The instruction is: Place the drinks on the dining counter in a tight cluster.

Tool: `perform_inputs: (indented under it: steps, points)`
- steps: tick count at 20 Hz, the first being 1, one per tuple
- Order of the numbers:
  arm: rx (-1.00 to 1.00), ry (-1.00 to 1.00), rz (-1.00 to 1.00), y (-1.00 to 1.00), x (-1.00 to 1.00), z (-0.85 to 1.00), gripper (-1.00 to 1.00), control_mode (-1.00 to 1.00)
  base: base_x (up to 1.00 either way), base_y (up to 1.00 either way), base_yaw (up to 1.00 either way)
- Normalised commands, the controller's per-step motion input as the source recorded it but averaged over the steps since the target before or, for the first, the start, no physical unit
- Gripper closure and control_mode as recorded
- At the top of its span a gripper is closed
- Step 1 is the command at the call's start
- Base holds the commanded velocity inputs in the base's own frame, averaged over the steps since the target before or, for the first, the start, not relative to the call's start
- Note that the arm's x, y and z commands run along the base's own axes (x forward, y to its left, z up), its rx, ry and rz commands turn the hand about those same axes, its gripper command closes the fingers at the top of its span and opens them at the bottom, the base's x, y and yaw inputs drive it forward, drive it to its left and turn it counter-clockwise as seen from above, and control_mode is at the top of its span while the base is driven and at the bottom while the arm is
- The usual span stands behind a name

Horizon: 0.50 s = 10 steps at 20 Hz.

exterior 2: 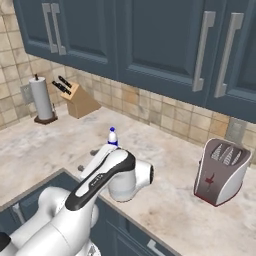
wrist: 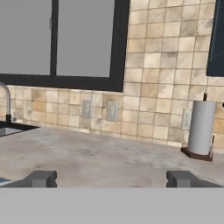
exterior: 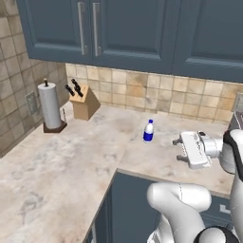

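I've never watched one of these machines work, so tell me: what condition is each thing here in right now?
Water bottle: upright on the counter, cap on, untouched.
Claw: open, empty, level over the counter, right of the bottle.
Paper towel roll: upright on its holder.
Knife block: knives in.
Toaster: slots empty.
Cabinet doors: shut.

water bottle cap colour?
Blue cap on the small white blue-labelled water bottle; clearest in the left base view.

A wooden knife block [exterior: 84, 103] stands just beside a grey paper-towel roll [exterior: 51, 106]; a maroon-fronted silver toaster [exterior 2: 220, 171] sits well apart.
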Motion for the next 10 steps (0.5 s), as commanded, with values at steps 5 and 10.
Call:
perform_inputs:
  steps: [5,10]
  points:
    - [0.0,0.0,0.0,0.0,0.0,0.0,-1.0,1.0,0.22,0.01,-0.04]
    - [0.0,0.0,0.0,0.0,0.0,0.0,-1.0,1.0,0.0,0.0,0.0]
